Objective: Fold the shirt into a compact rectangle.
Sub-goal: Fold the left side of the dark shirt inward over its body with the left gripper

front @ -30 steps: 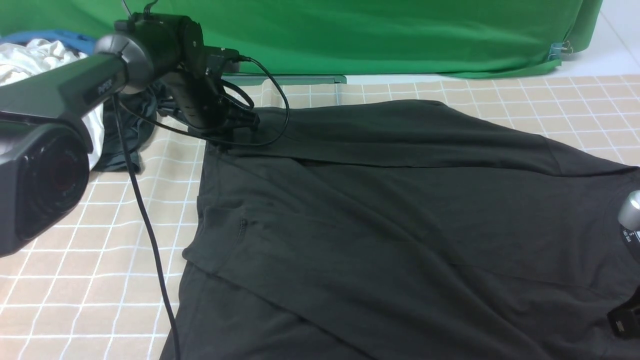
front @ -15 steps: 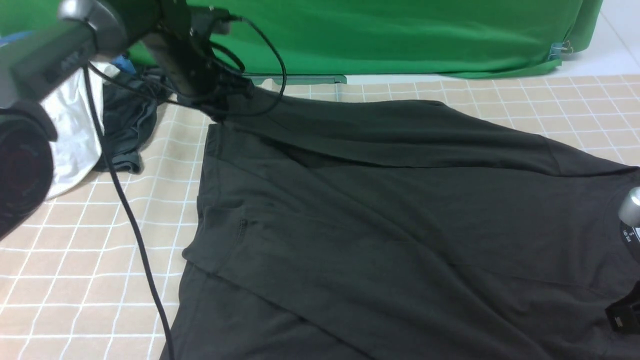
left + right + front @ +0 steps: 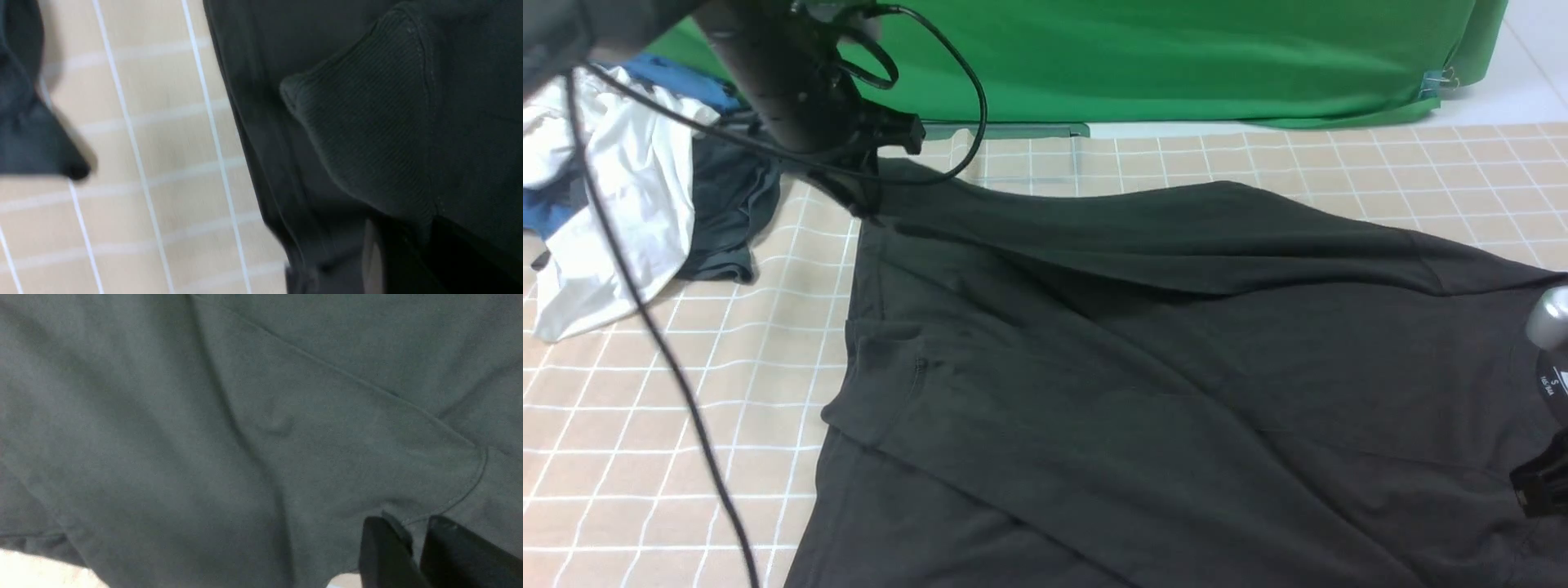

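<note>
At the far left lies a crumpled white garment [image 3: 621,180] over blue cloth [image 3: 682,82], with a smaller dark grey garment [image 3: 727,212] just beside it. Next to these, the left gripper [image 3: 864,196] is closed on the far left corner of the large black cotton T-shirt [image 3: 1135,367], holding that corner raised off the beige white-checked tabletop [image 3: 645,408]. A black cable [image 3: 645,327] hangs from the arm. The T-shirt spreads across the middle and right of the tabletop, a fold running along its far edge, in front of a green fabric backdrop [image 3: 1176,57]. At the right edge, beside the neck label [image 3: 1553,384], the right gripper [image 3: 416,528] is raised above the tabletop with a narrow gap; whether it pinches the cloth, I cannot tell.
</note>
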{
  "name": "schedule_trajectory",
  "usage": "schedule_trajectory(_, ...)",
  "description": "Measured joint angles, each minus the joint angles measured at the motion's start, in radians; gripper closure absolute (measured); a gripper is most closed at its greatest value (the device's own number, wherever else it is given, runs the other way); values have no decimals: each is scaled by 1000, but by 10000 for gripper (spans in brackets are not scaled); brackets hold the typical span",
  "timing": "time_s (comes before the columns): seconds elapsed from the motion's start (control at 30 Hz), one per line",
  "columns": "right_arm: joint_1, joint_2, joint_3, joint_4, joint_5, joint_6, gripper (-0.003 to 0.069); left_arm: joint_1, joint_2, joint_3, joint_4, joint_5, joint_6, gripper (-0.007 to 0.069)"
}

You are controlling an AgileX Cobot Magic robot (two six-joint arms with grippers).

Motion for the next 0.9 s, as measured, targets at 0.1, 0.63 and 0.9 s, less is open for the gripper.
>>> schedule_trajectory(0.1, 0, 8, 0, -1, -18, 0, 470, -21, -70, 102, 0, 4, -23, 572)
schedule_trajectory(0.63, 0, 9, 0, -2, -42, 0, 462, -132, -213, 519, -9, 4, -134, 572)
schedule_trajectory(0.9, 0, 9, 0, -2, -50, 17, 459, -132, -213, 566, -9, 1, -137, 571)
